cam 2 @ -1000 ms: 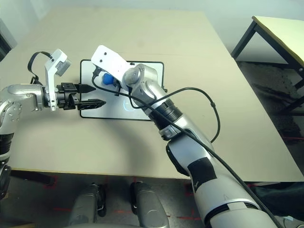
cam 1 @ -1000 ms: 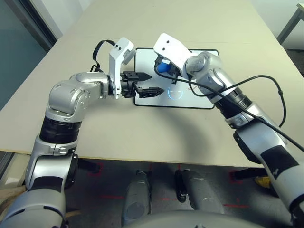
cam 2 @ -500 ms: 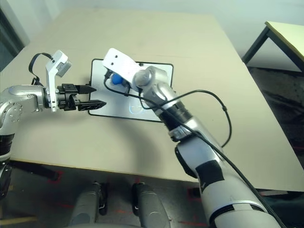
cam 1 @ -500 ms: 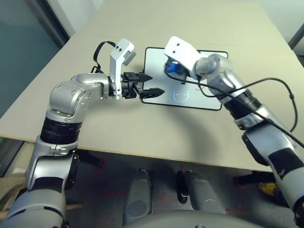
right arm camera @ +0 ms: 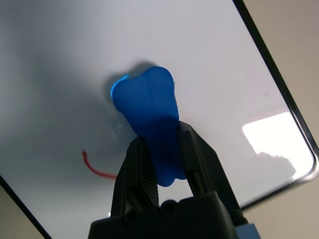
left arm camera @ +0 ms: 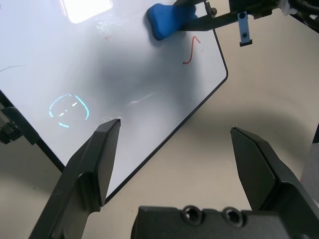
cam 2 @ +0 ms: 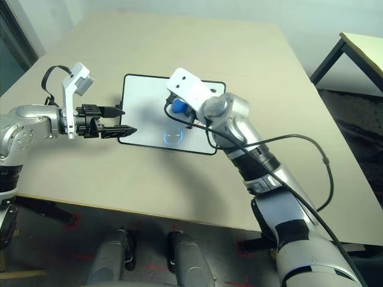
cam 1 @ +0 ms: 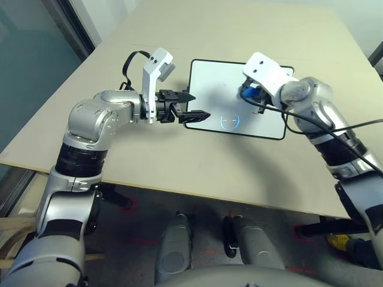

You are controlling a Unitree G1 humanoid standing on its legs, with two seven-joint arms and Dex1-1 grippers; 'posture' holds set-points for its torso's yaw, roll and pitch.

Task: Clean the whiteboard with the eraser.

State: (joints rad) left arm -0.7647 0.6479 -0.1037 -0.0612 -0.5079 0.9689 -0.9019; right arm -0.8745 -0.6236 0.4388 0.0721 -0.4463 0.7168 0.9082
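Note:
The whiteboard (cam 1: pixel 218 84) lies flat on the tan table, white with a thin black frame. On it are a light blue circle mark (cam 1: pixel 230 121) near the front edge and a short red stroke (left arm camera: pixel 191 50). My right gripper (cam 1: pixel 251 97) is shut on the blue eraser (right arm camera: pixel 147 109), whose free end presses on the board's right half, beside the red stroke (right arm camera: pixel 94 167). My left gripper (cam 1: pixel 197 105) is open with nothing in it. It hovers over the board's left edge, near the front left corner, one finger (left arm camera: pixel 99 154) over the board.
The table (cam 1: pixel 179 167) has free room all round the board, and its front edge runs close below my arms. A black cable (cam 1: pixel 335 122) loops along my right forearm. Another table (cam 2: pixel 362 51) stands off to the right, across a gap of floor.
The whole picture has shifted, so the camera has moved. My right gripper has carried the eraser from the board's left part to its right half. The left gripper keeps its place at the left edge.

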